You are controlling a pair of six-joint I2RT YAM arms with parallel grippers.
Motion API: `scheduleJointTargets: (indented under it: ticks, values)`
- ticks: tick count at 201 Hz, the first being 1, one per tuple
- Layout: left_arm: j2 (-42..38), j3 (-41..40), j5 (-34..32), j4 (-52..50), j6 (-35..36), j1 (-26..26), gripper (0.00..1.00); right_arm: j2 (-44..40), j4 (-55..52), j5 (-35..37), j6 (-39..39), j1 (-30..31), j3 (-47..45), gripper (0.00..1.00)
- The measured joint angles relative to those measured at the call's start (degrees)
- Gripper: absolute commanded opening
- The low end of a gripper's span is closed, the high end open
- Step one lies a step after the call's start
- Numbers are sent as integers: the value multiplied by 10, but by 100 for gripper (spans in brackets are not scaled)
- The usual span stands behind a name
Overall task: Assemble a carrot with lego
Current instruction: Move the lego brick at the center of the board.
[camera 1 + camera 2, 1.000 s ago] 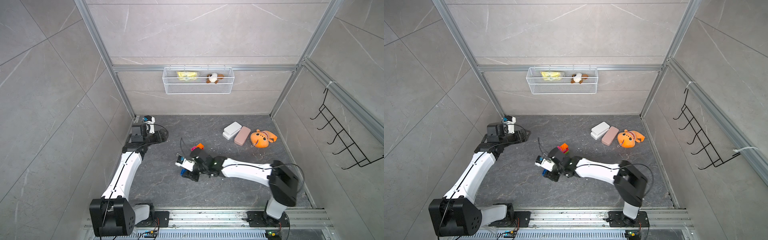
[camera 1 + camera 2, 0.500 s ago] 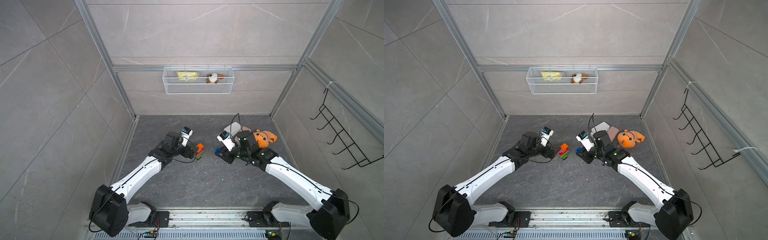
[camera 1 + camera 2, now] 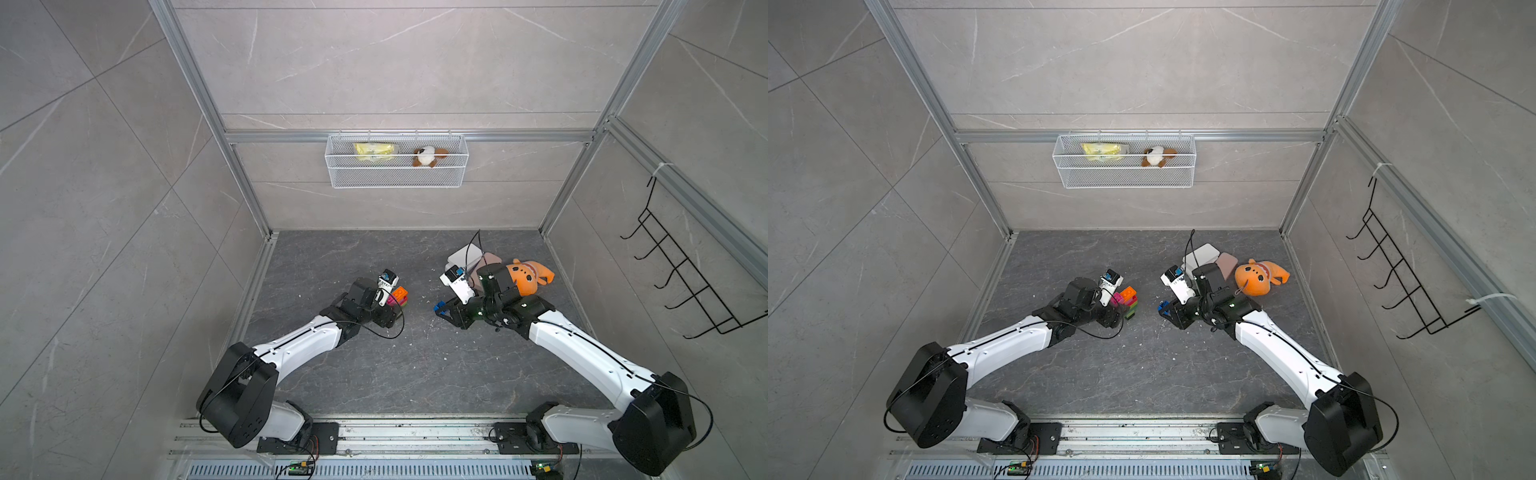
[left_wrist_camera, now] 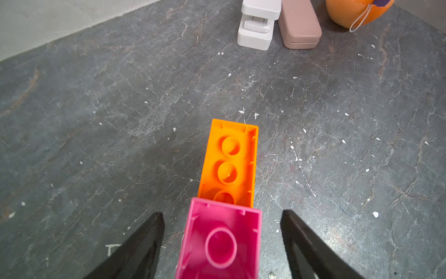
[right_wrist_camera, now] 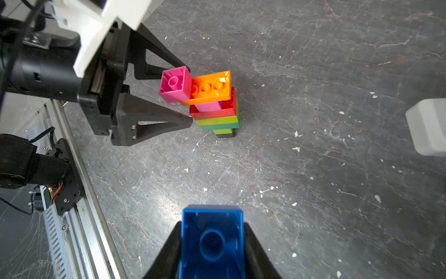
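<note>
On the grey floor (image 3: pixel 374 365) the carrot (image 5: pixel 217 106) stands, pink top inside the spread left gripper (image 4: pixel 222 213); the right gripper (image 5: pixel 212 224), well apart, clamps a blue brick (image 5: pixel 212 244), its camera catching green layers the left's misses

The carrot (image 5: pixel 217 106) is smooth, glossy plastic, its pink, orange, red and green layers catching the light; the blue brick (image 5: pixel 212 241) has the same shiny moulded finish. The left fingers (image 4: pixel 144 241) are matt black with a fine woven-looking grain. The table (image 4: pixel 120 96) looks like matt dark-grey stone, veined and flecked white. The white case (image 4: pixel 257 29) and pink case (image 4: pixel 299 26) are smooth satin plastic. The plush (image 3: pixel 530 278) is orange cloth. The basket (image 3: pixel 397 176) is white wire mesh, the frame (image 3: pixel 415 136) brushed metal
</note>
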Motion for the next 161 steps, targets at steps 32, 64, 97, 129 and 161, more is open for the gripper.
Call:
scheduleJointTargets:
  ticks: [32, 64, 97, 129, 161]
  values:
    - [7, -15, 5, 32, 9, 0, 69, 2, 0, -4, 0, 0, 0, 27]
    - [9, -19, 9, 51, 14, 0, 63, 12, 0, -8, 0, -1, 0, 27]
    - [17, -19, 14, 66, 21, 0, 59, 13, 0, -11, 0, -2, 0, 27]
    - [25, -19, 23, 70, 28, 0, 54, 13, 0, -12, 0, -3, -1, 27]
    - [31, -19, 24, 71, 31, 0, 48, 13, -1, -13, 2, -4, -5, 27]
